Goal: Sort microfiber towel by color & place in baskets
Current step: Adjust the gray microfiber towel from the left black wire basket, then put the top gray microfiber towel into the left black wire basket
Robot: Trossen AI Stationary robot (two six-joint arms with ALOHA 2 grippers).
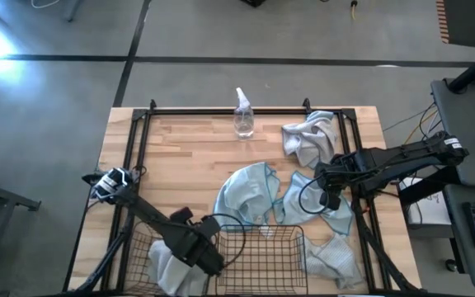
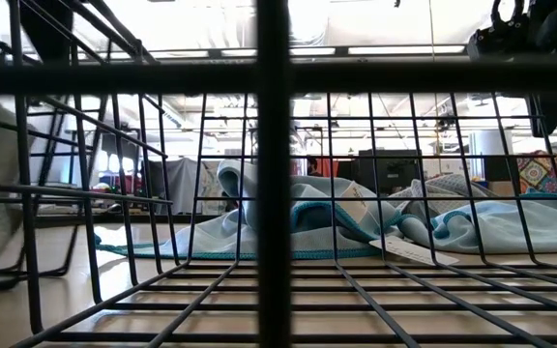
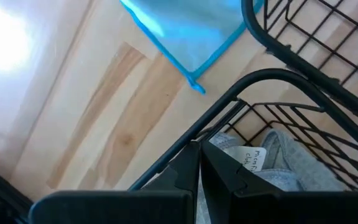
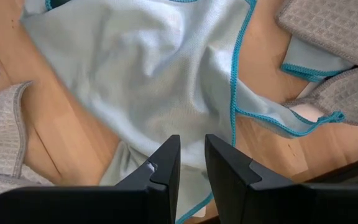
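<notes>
**Towels spread over a wooden table, two wire baskets at its near edge**

A light blue towel point(image 1: 247, 191) lies crumpled at the middle of the table, just behind the baskets. A second light blue towel point(image 1: 324, 206) lies spread out to its right, under the right gripper point(image 1: 331, 198). A pale grey towel point(image 1: 310, 139) is bunched near the far right corner, and another grey towel point(image 1: 334, 257) lies at the near right corner. One more grey towel point(image 1: 167, 266) sits inside the left basket point(image 1: 143, 247). The right basket point(image 1: 270, 252), black wire mesh like its twin, stands beside it along the near edge.

The left gripper point(image 1: 213, 262) hangs over the rim where the two baskets meet; its fingers point(image 3: 219, 177) are pressed together with nothing between them. The right gripper hovers low over the spread blue towel, its fingers point(image 4: 166, 168) a little apart; the wrist view shows cloth below them, and no cloth pinched between them.

The table point(image 1: 180, 157) is pale wood planks with a black metal frame point(image 1: 221, 110) along its edges. A clear spray bottle point(image 1: 243, 115) stands at the middle of the far edge. Around the table is a grey concrete floor point(image 1: 221, 41). A dark desk point(image 1: 468, 165) stands to the right of the table. In the low view, the basket's wires block much of the sight; beyond them are the blue towels and a bright workshop room.
</notes>
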